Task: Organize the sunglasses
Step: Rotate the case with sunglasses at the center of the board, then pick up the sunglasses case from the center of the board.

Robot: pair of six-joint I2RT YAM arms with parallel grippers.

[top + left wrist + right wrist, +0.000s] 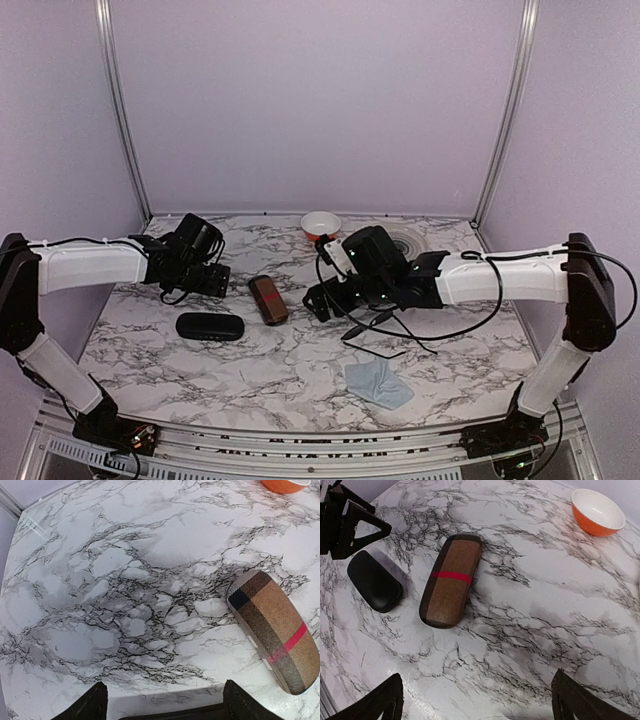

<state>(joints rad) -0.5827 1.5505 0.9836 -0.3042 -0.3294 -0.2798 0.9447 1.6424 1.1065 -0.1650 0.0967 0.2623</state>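
So, going left to right: the left gripper (213, 278) is hanging wide open over the table (300, 360), gripping nothing; the black case (210, 326) and the plaid case (268, 299) are both lying shut; the right gripper (320, 300) is gaping fully too, also empty, pointing at the plaid case; the sunglasses (375, 335) seem to be sitting right under the right arm (500, 275), just beyond the grey cloth (378, 384). I'm worrying the dangling cable (497, 300) is going to snag those thin wires and drag them, or a hard pinch bends them.
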